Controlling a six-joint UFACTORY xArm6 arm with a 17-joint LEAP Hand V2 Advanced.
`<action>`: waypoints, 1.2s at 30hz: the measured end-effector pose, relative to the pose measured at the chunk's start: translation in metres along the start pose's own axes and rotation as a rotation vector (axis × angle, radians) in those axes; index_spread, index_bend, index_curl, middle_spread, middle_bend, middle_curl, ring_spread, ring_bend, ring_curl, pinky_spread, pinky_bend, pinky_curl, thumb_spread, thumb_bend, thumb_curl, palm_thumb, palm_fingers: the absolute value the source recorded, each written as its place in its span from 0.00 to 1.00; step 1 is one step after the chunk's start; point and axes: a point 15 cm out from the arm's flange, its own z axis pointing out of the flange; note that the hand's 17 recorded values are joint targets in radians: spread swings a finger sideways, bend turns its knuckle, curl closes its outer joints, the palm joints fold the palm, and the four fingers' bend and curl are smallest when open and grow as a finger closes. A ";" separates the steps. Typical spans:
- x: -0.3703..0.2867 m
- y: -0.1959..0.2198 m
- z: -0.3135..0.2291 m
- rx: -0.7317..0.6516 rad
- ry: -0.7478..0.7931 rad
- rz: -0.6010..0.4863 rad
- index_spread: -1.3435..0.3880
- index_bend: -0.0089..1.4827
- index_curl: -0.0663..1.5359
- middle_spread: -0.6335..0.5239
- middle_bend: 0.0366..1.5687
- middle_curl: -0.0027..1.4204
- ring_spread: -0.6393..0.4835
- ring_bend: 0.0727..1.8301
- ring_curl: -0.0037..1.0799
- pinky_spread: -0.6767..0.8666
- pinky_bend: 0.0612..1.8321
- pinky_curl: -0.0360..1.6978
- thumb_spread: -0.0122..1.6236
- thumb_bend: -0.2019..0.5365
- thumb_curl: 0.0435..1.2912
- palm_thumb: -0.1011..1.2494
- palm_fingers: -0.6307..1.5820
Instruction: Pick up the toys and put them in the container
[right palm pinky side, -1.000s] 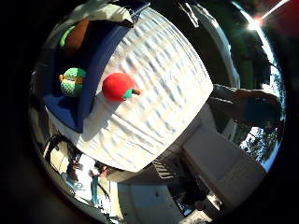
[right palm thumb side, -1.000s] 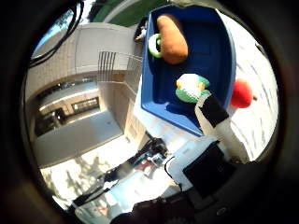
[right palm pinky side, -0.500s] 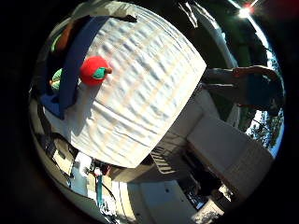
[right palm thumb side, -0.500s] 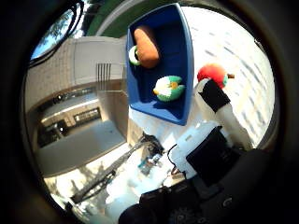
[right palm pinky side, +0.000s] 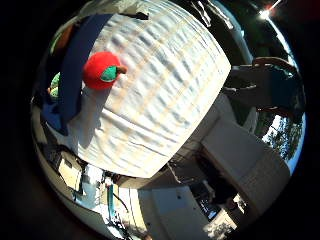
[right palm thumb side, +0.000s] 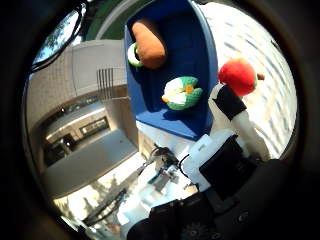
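A red round toy (right palm thumb side: 238, 75) with a brown stalk and a green leaf lies on the white cloth just beside the blue container (right palm thumb side: 195, 40). In the container lie an orange toy with a green end (right palm thumb side: 148, 43) and a green and white toy (right palm thumb side: 182, 93). My hand (right palm thumb side: 222, 150) is above the cloth near the container's edge. One white and black finger (right palm thumb side: 232, 112) reaches out straight, its tip close beside the red toy. In the little finger side palm view the red toy (right palm pinky side: 103, 70) sits on the cloth against the container's wall (right palm pinky side: 75, 65).
The white textured cloth (right palm pinky side: 170, 90) covers the table and drops off at its edges (right palm pinky side: 190, 150). Pale buildings and paving lie beyond the table (right palm thumb side: 80, 110).
The whole picture has shifted: the hand has moved nearer the red toy, which now looks larger. The toys and the container have not moved.
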 end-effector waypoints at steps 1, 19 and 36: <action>0.003 -0.004 0.004 -0.001 -0.001 0.006 0.68 0.12 0.25 0.58 0.08 0.23 0.80 0.17 0.30 0.72 0.24 0.16 0.72 0.24 0.33 0.68 0.36; 0.053 0.011 0.031 -0.090 0.056 0.072 0.69 0.12 0.24 0.57 0.10 0.23 0.79 0.15 0.30 0.71 0.22 0.15 0.70 0.23 0.33 0.67 0.36; 0.054 -0.006 0.039 -0.006 0.071 0.048 0.58 0.09 0.12 0.40 0.46 0.44 0.61 0.65 0.59 0.67 0.37 0.17 0.68 0.24 0.32 0.68 0.68</action>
